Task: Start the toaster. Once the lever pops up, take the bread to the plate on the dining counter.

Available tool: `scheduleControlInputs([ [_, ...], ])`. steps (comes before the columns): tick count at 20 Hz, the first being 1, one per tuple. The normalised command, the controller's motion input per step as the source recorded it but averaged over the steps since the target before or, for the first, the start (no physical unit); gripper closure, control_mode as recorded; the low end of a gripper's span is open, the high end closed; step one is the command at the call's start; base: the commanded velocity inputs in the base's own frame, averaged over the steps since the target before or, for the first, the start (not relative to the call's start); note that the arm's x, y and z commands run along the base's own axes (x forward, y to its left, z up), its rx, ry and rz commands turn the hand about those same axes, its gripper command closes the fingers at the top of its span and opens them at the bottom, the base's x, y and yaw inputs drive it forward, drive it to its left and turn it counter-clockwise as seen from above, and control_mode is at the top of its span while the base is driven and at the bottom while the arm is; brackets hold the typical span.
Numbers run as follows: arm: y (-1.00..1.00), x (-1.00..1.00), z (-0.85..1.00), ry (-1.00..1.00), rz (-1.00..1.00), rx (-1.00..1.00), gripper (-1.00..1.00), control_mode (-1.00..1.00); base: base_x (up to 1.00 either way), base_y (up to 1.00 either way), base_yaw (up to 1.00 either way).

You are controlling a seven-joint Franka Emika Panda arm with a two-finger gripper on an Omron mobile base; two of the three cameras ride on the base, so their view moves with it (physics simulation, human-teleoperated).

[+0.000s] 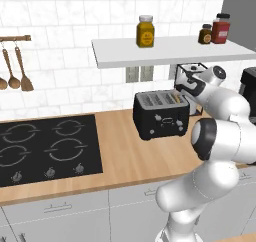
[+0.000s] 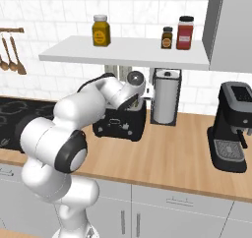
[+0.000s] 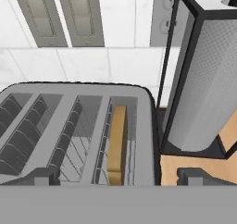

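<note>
While the thin tan-brown bread slice (image 3: 117, 144) is standing upright in the right-hand slot of the small black boxy toaster (image 1: 161, 114), just below the claw (image 3: 115, 177), the claw is hovering wide open, gripping nothing, with the paper-towel roll (image 3: 203, 89) standing on the wooden table (image 1: 130, 156) beside it.

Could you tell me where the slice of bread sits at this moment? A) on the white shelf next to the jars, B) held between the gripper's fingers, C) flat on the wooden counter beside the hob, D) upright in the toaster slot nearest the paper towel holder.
D: in the hand view the bread stands on edge in the slot of the toaster nearest the paper towel holder.
</note>
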Motion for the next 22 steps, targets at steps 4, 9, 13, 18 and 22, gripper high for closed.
scheduleControlInputs([
  [4, 0.14, 0.00, -0.01, 0.00, -0.11, 0.00, -1.00, -1.00, 0.00, 0.00, 0.00],
  [9, 0.15, 0.00, 0.00, -0.02, -0.09, 0.00, -1.00, -1.00, 0.00, 0.00, 0.00],
  [13, 0.00, 0.13, -0.02, -0.05, 0.00, 0.00, -1.00, -1.00, 0.00, 0.00, 0.00],
  [18, -0.06, 0.14, -0.17, -0.06, 0.00, 0.00, -1.00, -1.00, 0.00, 0.00, 0.00],
  [22, -0.13, 0.00, -0.15, -0.07, 0.01, 0.00, -1.00, -1.00, 0.00, 0.00, 0.00],
])
